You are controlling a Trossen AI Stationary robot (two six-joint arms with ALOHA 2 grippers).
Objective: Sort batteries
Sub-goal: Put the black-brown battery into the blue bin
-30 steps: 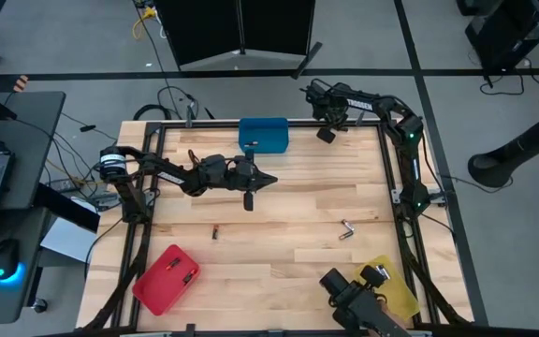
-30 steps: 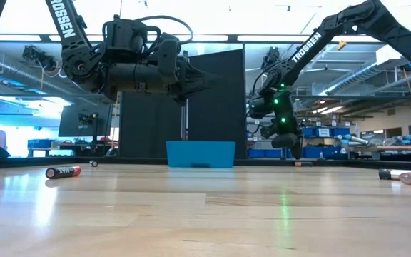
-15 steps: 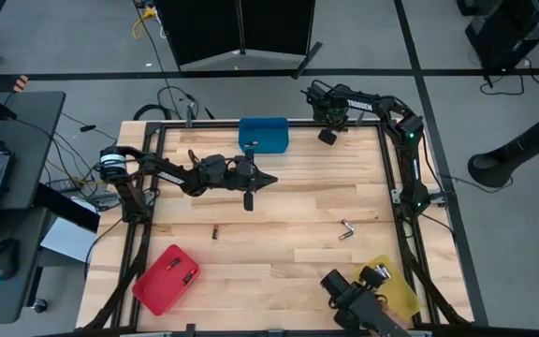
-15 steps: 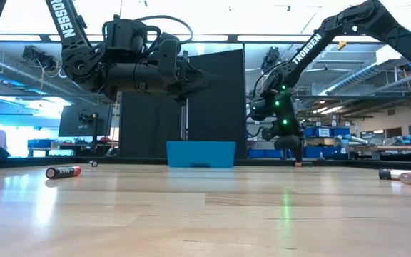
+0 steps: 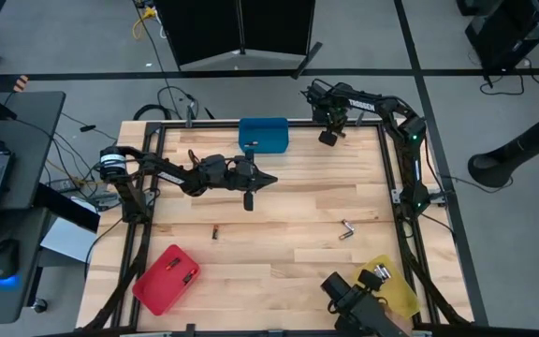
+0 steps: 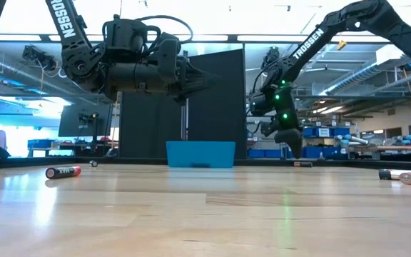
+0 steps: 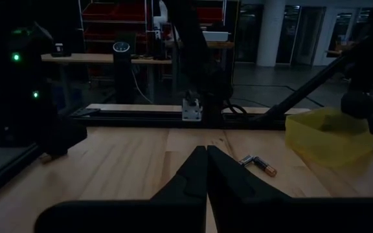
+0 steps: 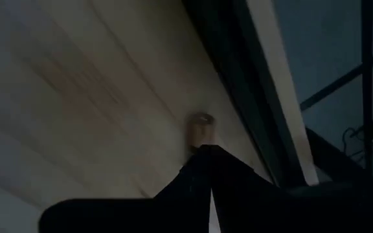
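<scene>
Reaching into the far corner of the table point(image 5: 279, 211), the right gripper point(image 5: 328, 138) hangs just over a small battery point(image 8: 200, 125) that lies close against the black frame rail point(image 8: 238, 84). Its fingers point(image 8: 207, 169) look pressed together, tips right at the battery, pinching nothing. To do this pick well, I judge the fingers should spread first, straddle the battery across its short side, then descend squarely so the rail does not block one finger. The left gripper point(image 5: 262, 180) waits above mid-table, fingers together and empty; two batteries point(image 7: 258, 164) lie ahead of it, with the yellow bin point(image 7: 332, 134) just beyond them. The blue bin point(image 5: 263, 135) sits at the far edge, left of the right gripper.
</scene>
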